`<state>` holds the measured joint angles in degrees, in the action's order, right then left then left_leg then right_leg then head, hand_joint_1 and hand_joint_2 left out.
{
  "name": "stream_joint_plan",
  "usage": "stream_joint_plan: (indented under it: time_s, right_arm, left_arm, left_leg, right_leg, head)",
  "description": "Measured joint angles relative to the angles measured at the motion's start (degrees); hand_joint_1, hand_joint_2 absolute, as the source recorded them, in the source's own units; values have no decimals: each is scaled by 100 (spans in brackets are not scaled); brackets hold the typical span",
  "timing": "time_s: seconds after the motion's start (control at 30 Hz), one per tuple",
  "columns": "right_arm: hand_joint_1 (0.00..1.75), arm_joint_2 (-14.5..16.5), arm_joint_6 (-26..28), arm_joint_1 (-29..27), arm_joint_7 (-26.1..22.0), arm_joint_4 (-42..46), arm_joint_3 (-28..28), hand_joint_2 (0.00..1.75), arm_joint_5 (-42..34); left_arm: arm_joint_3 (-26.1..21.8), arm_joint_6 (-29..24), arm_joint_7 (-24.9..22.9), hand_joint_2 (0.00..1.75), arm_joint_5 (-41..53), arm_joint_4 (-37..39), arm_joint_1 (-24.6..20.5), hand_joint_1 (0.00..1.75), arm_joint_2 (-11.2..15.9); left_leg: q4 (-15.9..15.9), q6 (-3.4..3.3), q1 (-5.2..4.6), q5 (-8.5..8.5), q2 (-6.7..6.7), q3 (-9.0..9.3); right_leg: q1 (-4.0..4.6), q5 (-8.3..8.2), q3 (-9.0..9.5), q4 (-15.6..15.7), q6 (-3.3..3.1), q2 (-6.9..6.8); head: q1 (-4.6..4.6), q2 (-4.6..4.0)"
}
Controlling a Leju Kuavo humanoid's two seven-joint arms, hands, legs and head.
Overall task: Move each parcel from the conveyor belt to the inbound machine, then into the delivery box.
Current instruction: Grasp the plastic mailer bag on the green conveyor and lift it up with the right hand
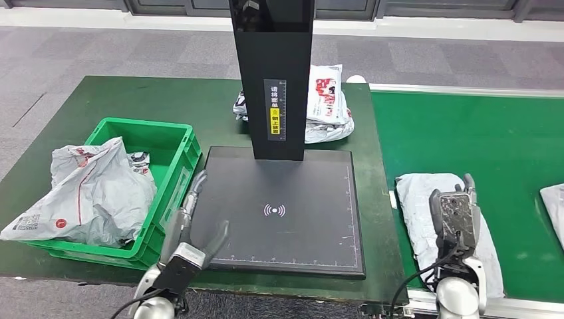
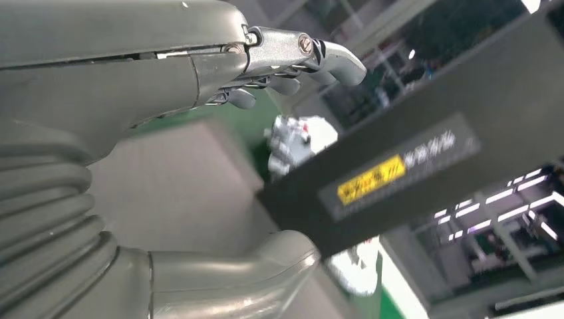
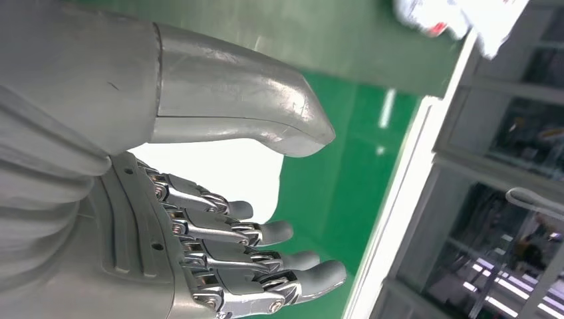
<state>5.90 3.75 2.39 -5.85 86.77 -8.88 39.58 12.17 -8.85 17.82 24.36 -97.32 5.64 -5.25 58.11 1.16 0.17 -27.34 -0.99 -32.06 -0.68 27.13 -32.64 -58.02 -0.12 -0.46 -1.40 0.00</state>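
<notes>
A grey-white parcel (image 1: 416, 206) lies on the green conveyor belt (image 1: 465, 133), and my right hand (image 1: 456, 214) hovers over it with fingers apart, holding nothing; the same parcel (image 3: 219, 176) shows pale beyond the fingers (image 3: 266, 232) in the right wrist view. My left hand (image 1: 189, 229) is open at the near left corner of the black inbound machine plate (image 1: 286, 212), beside the green delivery box (image 1: 143, 143). A crumpled grey parcel (image 1: 86, 193) lies in that box. The machine's black post (image 2: 412, 166) carries a yellow label.
More parcels (image 1: 326, 103) are piled behind the post on the green table (image 1: 133, 100). Another parcel's edge (image 1: 553, 209) shows on the belt at far right. The belt's white rail (image 1: 465, 90) runs along its far side.
</notes>
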Motion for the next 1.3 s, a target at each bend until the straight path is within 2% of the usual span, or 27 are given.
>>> stream_joint_plan:
  time_s: [0.1, 0.2, 0.3, 0.43, 0.57, 0.8, 1.03, 1.3]
  right_arm:
    - [0, -56, 46, 56, 76, -120, -82, 175, 175]
    - [0, -206, 222, 215, 498, -343, -114, 175, 1003]
    - [0, -584, 312, 585, 873, -878, -240, 175, 1910]
    - [0, -1083, 305, 1039, 1119, -1724, -389, 175, 2662]
    - [0, -1352, 251, 1413, 1282, -2610, -394, 175, 3257]
    - [0, -1419, -129, 1744, 1462, -4034, -296, 175, 3907]
    - [0, -1421, -231, 1856, 1511, -4670, -221, 175, 3964]
    - [0, -1477, -1042, 2046, 1236, -5481, 175, 175, 4126]
  left_arm:
    - [64, 48, 2, 175, -70, 76, 39, 0, -82]
    - [98, 237, -17, 175, -209, 164, 35, 0, -164]
    - [176, 394, -16, 175, -321, 341, -7, 0, -255]
    - [247, 500, 21, 175, -484, 596, -78, 0, -313]
    - [315, 532, 36, 175, -637, 822, -225, 0, -355]
    - [438, 546, 33, 175, -878, 1227, -539, 0, -397]
    - [495, 529, 28, 175, -908, 1406, -642, 0, -397]
    - [599, 446, 33, 175, -1095, 1656, -810, 0, -394]
  left_leg:
    - [0, 3, 2, 2, 0, 0]
    - [-1, 5, 3, 5, 0, 0]
    - [1, -1, 2, 9, 1, -1]
    - [3, -13, 0, 15, 3, -7]
    - [4, -19, -1, 19, 5, -12]
    - [3, -17, 0, 26, 26, -18]
    - [3, -17, 0, 26, 31, -26]
    - [5, -18, 0, 27, 25, -20]
  right_leg:
    - [2, 0, -2, 0, 0, 0]
    - [3, -1, -3, 0, 0, 0]
    - [-3, -5, -1, 0, 6, 0]
    - [-18, -15, -3, 0, 22, -1]
    - [-20, -19, -6, 0, 28, -2]
    - [-14, -19, -5, 0, 27, -21]
    - [-15, -18, -9, -1, 27, -26]
    - [-13, -19, -6, 0, 28, -25]
  head:
    - [0, 0]
    - [0, 0]
    - [0, 0]
    - [0, 0]
    - [0, 0]
    - [0, 0]
    - [0, 0]
    - [0, 0]
